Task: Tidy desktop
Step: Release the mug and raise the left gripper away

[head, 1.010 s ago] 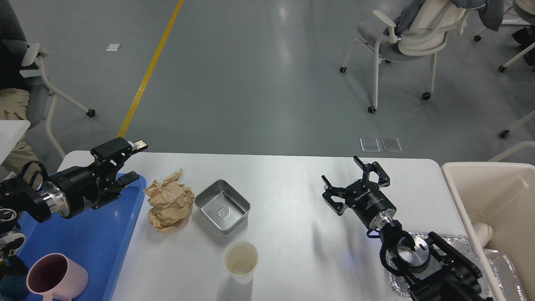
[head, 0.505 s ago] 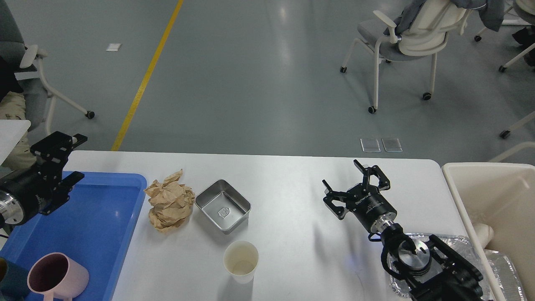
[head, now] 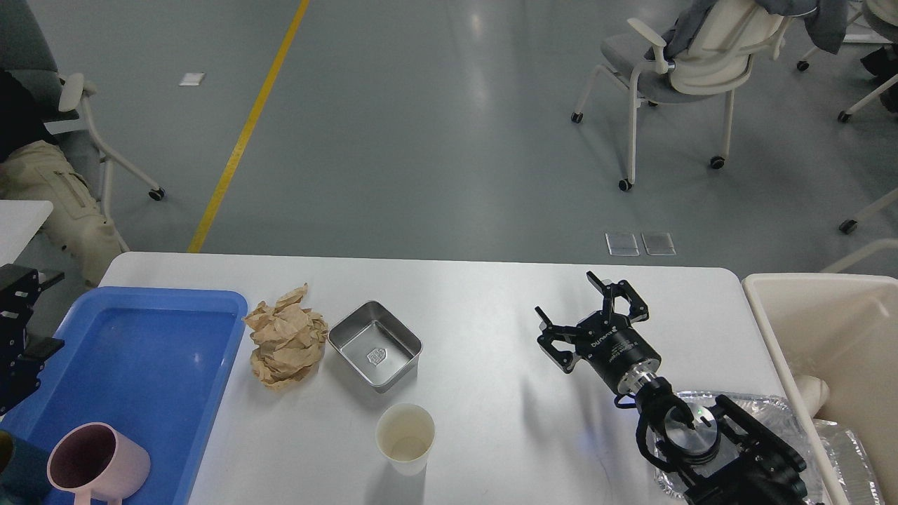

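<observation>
Your right gripper (head: 588,308) hovers with jaws apart over the desktop (head: 491,393); your left gripper (head: 21,308) sits at the left edge beside the tray (head: 140,351), jaws unclear

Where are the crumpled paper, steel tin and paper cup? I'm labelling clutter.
crumpled paper (head: 286,344), head view, middle of the wad.
steel tin (head: 375,348), head view, inner floor.
paper cup (head: 405,433), head view, inside bottom.
</observation>
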Available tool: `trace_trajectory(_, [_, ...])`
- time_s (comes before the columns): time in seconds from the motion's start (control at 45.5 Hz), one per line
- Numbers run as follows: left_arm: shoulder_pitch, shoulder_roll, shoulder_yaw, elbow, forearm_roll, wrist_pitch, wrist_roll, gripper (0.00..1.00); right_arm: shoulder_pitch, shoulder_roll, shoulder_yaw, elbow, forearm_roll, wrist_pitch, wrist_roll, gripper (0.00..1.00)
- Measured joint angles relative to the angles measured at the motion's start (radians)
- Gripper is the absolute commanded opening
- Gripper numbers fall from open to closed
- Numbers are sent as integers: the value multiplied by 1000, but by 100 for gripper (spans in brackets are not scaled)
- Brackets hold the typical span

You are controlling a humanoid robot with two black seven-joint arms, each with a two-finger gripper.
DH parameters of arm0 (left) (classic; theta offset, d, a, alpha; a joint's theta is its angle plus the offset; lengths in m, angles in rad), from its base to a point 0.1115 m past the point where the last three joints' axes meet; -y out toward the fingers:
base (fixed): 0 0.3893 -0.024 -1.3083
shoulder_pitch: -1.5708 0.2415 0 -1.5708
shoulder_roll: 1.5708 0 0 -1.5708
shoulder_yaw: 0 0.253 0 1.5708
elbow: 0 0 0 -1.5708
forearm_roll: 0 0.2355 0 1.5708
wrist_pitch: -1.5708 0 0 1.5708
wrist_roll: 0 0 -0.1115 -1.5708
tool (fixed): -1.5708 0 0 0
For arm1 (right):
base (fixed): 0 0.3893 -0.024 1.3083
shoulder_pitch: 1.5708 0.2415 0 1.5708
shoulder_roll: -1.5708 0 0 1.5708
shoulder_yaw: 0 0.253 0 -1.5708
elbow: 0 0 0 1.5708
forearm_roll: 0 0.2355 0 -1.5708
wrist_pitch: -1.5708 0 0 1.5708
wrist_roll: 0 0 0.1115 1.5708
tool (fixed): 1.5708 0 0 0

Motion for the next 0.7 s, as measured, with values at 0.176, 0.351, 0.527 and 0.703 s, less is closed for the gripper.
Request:
trace_trajectory(0.176, [8,8,1,8,-50,-5,-1,97,2,10,-12,0,-1,-3,1,100])
trace_trajectory(0.351, [5,-2,-5,39,-63,-24,10,97,1,12,-13,0,-2,-3,1,100])
trace_trajectory(0.527, [-3,-42,-11,102,-57,-108,8,97,2,13,-13,0,-2,-3,2,100])
trace_trajectory(0.703, [-18,-69,-18,167,-47,-153,11,97,3,14,-13,4,-2,-3,2,100])
